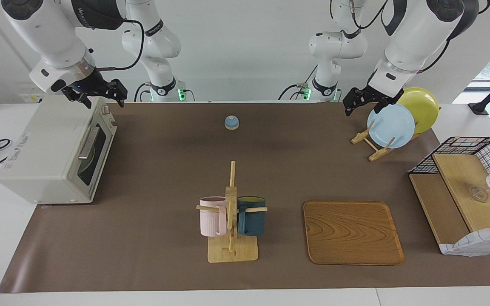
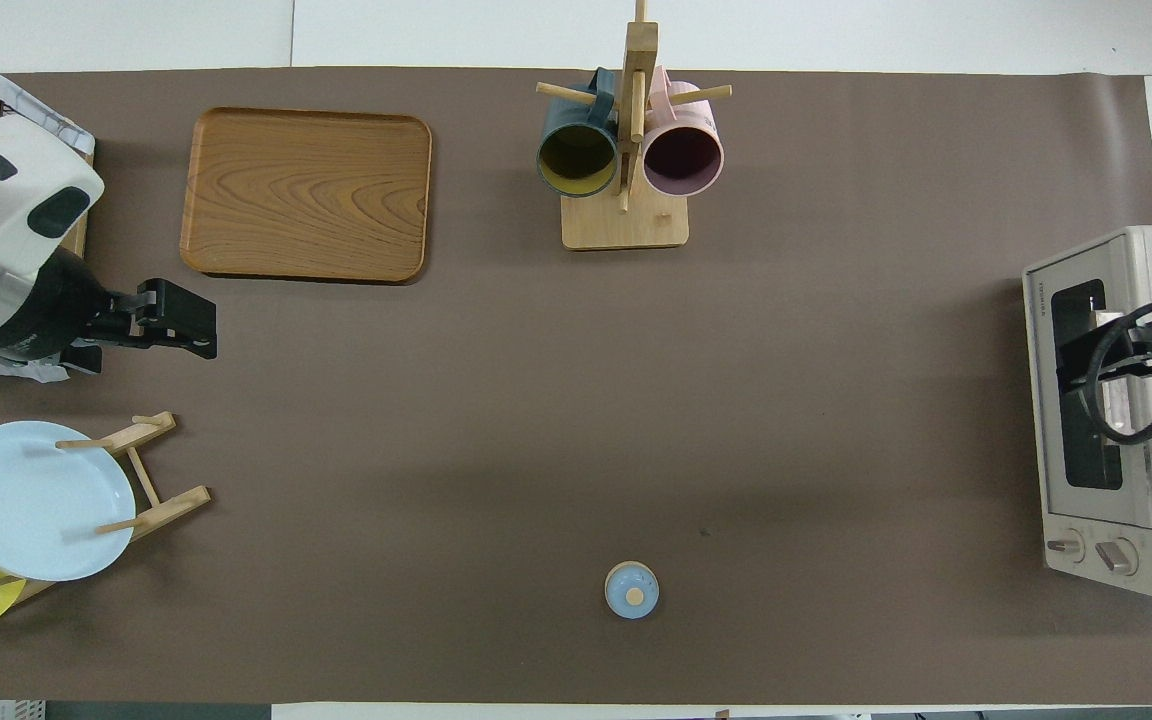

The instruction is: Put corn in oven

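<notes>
**Facing view, left edge to right edge**

1. Oven: stands at the left edge of the frame, at the right arm's end of the table, partly on the brown mat. The dark glass door is shut and its bar handle faces the middle of the table.
2. Corn: it shows in neither view. Whether it lies inside the oven cannot be told through the glass.
3. Right gripper: upper left of the frame, over the top edge of the oven. Its fingers stand apart and carry nothing. In the overhead view the right gripper covers the door glass at the right edge of the frame.
4. Blue bell: upper centre, alone on the mat.
5. Wooden mug stand: lower centre. A pink mug and a dark blue mug hang on its pegs, one on each side.
6. Wooden tray: lower right of centre, flat on the mat, beside the mug stand.
7. Left gripper: upper right, in the air just beside the plate rack. Its fingers are spread and empty.
8. Plate rack: it holds a light blue plate and a yellow plate, both on edge.
9. Wire shelf: right edge of the frame, with wooden boards.
</notes>
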Action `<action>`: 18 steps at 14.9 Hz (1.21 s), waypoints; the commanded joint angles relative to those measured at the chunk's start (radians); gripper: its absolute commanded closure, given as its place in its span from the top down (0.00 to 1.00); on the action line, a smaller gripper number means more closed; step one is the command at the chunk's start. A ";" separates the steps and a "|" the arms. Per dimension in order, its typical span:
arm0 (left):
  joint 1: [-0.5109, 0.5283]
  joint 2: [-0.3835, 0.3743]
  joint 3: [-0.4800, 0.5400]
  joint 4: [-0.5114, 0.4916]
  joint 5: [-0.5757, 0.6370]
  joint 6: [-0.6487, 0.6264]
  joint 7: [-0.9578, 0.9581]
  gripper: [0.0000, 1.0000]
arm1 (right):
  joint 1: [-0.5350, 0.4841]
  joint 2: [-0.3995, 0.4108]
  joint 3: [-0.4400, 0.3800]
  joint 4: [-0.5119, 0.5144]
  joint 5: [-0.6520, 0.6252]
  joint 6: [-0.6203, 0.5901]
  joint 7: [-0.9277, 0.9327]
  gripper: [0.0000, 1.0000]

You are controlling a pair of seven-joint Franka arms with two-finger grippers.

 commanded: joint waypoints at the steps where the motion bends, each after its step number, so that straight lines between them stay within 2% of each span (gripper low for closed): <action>1: 0.001 -0.014 0.000 -0.009 0.019 0.005 0.001 1.00 | -0.011 0.040 0.007 0.082 0.028 0.018 0.015 1.00; 9: 0.001 -0.014 0.000 -0.009 0.019 0.005 0.001 1.00 | 0.004 0.065 0.003 0.090 0.008 0.029 0.029 1.00; 13: 0.001 -0.014 0.000 -0.009 0.019 0.003 0.001 1.00 | 0.109 0.049 -0.094 0.090 0.000 0.043 0.058 1.00; 15: 0.001 -0.014 0.000 -0.009 0.019 0.005 0.001 1.00 | 0.174 0.040 -0.172 0.087 0.003 0.066 0.058 1.00; 18: 0.001 -0.014 0.000 -0.009 0.019 0.005 0.001 1.00 | 0.205 -0.001 -0.198 0.035 0.003 0.064 0.056 1.00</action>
